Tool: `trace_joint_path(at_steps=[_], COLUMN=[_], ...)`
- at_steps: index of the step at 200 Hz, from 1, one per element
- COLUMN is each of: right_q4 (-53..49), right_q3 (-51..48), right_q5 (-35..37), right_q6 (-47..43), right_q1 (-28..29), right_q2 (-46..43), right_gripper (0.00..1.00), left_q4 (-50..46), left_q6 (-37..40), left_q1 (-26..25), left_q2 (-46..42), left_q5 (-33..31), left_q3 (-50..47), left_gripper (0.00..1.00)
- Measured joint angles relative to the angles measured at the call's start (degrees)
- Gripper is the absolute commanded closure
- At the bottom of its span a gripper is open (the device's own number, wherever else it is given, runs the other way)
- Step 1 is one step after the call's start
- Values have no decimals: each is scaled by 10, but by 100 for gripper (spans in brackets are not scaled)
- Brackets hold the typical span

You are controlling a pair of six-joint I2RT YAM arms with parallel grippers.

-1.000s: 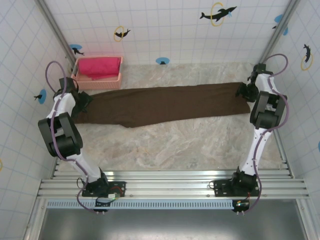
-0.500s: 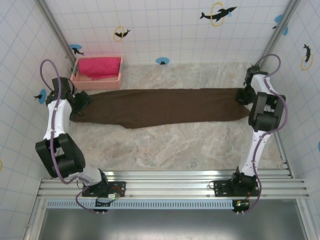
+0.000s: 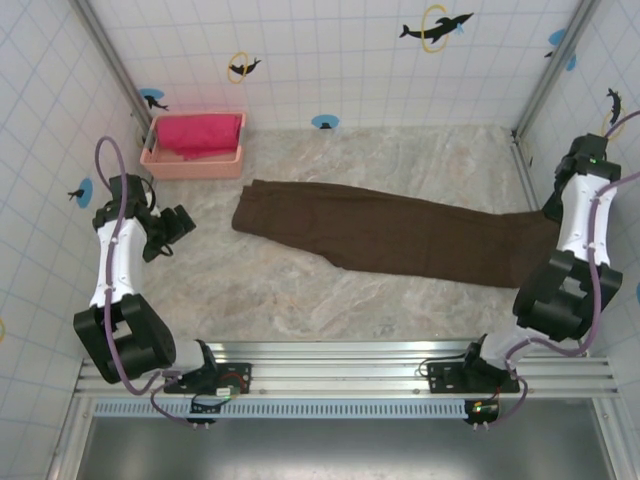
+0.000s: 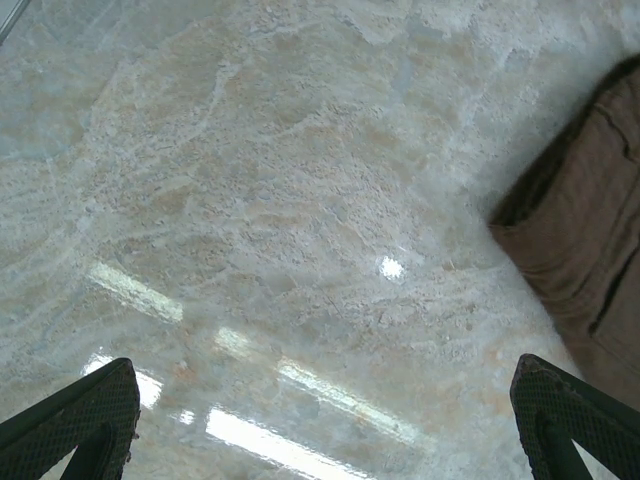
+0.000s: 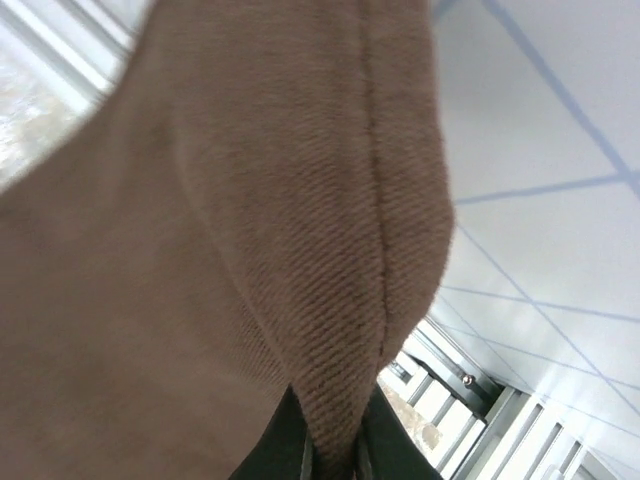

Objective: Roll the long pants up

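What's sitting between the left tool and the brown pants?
Nothing visible. Bare table lies between the open left tool and the pants; the pink basket sits farther back, out of the way.

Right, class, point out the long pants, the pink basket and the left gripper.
long pants (image 3: 400,235), top external view, midway along the legs.
pink basket (image 3: 195,166), top external view, its near wall.
left gripper (image 3: 183,222), top external view, between its open fingers.

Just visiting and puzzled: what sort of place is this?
Likely a robot test booth: left arm and right arm bolted to a metal rail, tiled walls with dolphin stickers, long pants on a marble-look table.
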Motion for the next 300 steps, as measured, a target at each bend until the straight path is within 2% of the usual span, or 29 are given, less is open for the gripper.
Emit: trace_joint_path(at_steps=[17, 53, 66, 97, 135, 167, 202, 259, 300], right_q4=[5, 38, 38, 38, 10, -16, -34, -40, -21], right_q3=[-10, 3, 30, 125, 304, 453, 555, 570, 571], right_q5=[-13, -62, -72, -77, -51, -49, -66, -98, -146], right_q6=[-3, -3, -1, 5, 2, 3, 9, 24, 31], right_q1=[69, 318, 388, 494, 598, 647, 652, 650, 650], right_q2=[-18, -25, -12, 52, 193, 307, 391, 446, 463], right_gripper=[100, 100, 100, 100, 100, 100, 100, 100, 100], left_q4=[0, 4, 8, 17, 25, 33, 38, 40, 40], left_q6=[5, 15, 15, 15, 15, 15, 15, 15, 15], left_q1=[0, 0, 0, -7, -12, -16, -19, -26, -31], left_q2=[0, 11, 21, 38, 53, 70, 83, 97, 101], left_q5=[5, 24, 30, 39, 46, 52, 61, 67, 69], left_q3=[0, 1, 2, 5, 15, 25, 44, 62, 62], left_gripper=[3, 3, 4, 4, 4, 4, 3, 4, 4])
